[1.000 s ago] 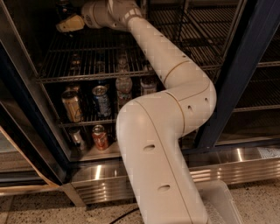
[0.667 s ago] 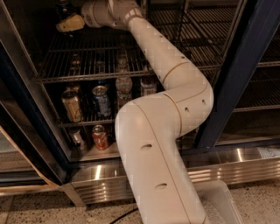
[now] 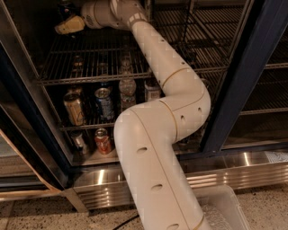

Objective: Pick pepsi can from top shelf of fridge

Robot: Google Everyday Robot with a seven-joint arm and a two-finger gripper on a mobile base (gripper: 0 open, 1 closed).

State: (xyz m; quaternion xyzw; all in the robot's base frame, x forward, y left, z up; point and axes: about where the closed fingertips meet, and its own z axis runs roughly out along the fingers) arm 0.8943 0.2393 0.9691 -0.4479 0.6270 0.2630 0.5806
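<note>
Camera view looks into the fridge [image 3: 234,173], whose dark left edge slants from 10 o'clock down to 7 o'clock of the picture. Far up at 11 o'clock the end effector [image 3: 69,25] hangs over the top shelf [image 3: 90,53], its pale yellowish end pointing toward 9 o'clock. Whether it is wide or narrow, I cannot tell. The pepsi can [image 3: 65,8] stands at 12 o'clock from the end effector, just beside it, dark and partly cut off by the picture's upper edge. Whether the two touch cannot be told. The top shelf's thin bars run back from a thicker front rail.

One rack below, from left to right, stand a gold can [image 3: 74,108], a blue can with pale markings, a clear bottle [image 3: 127,92] and a pale can [image 3: 152,90] that is partly hidden by the arm. On the lowest level, at 6 o'clock from the blue can, an orange-red can [image 3: 103,140] stands upright, with a dark can [image 3: 80,141] at its 9 o'clock.

The white arm [image 3: 180,112] rises from 6 o'clock of the picture, bends at an elbow right of centre and reaches up to 11 o'clock. At 3 o'clock the dark blue door frame [image 3: 254,76] slants downward. At 5 o'clock a clear plastic bin [image 3: 225,206] sits on the speckled floor [image 3: 270,206].
</note>
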